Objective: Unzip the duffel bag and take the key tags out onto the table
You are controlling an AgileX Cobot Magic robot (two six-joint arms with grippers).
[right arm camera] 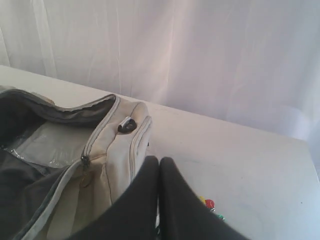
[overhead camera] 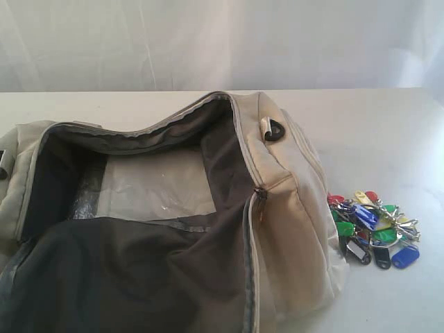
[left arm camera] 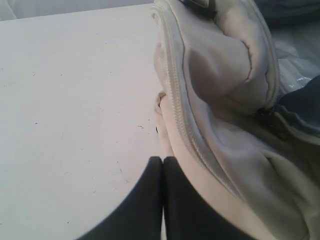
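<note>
The duffel bag (overhead camera: pixel 291 201) lies on the desk (overhead camera: pixel 388 132) with its main zip undone and its mouth gaping, showing the dark lining (overhead camera: pixel 139 277). The key tags (overhead camera: pixel 371 225) lie on the desk just beside the bag's end panel, outside it, so the task looks done or nearly so. The bag is soft, limp cloth that would fold under a push. The tags are light, hard plastic on metal rings. They make a loose bunch apt to splay, and the rings offer the firmest hold. The left pincer (left arm camera: pixel 162 165) is nearly shut beside the bag's side. The right pincer (right arm camera: pixel 159 165) is clenched and empty, near the bag's end. No brand or writing is readable.
</note>
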